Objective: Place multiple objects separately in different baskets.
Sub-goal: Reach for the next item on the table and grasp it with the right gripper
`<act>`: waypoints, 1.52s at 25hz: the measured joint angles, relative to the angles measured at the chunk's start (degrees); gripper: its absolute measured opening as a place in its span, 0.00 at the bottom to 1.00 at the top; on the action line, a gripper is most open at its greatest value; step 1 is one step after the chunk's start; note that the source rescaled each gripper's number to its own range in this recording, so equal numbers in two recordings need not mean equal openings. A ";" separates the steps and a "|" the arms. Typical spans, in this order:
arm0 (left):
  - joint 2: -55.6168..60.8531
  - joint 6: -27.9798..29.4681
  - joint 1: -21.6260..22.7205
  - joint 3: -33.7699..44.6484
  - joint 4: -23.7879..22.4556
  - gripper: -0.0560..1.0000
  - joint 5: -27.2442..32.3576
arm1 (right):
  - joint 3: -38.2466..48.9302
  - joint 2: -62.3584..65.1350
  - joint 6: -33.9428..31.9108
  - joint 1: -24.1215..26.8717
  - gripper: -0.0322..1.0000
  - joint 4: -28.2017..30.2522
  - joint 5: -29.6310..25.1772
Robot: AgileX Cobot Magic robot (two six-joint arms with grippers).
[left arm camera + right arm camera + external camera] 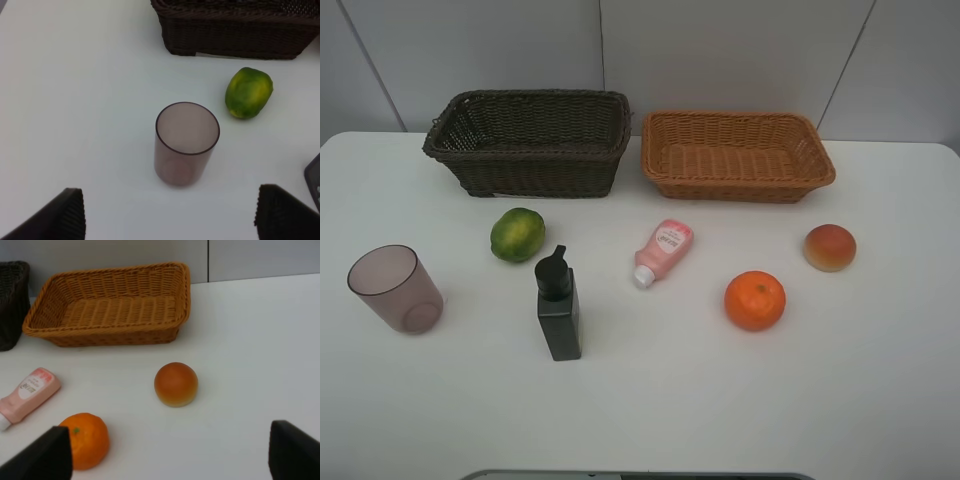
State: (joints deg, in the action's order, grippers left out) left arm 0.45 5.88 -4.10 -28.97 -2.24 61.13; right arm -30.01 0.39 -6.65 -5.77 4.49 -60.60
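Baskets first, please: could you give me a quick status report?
Left pincer, right pincer open, empty. Dark basket, tan basket both empty. Cup ahead of left pincer, nothing between.

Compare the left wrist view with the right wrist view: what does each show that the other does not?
Left wrist only: the translucent mauve cup, upright, and the green round fruit. Right wrist only: the light orange-tan wicker basket, pink squeeze bottle, orange and reddish peach-like fruit. Both: the dark brown wicker basket and the white table.
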 joint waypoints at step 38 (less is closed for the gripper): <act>0.00 0.00 0.00 0.00 0.00 0.84 0.00 | 0.00 0.00 0.00 0.00 0.69 0.00 0.00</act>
State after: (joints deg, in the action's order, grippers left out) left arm 0.45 5.88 -4.10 -28.97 -2.24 61.13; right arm -30.01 0.39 -6.65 -5.77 4.49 -60.60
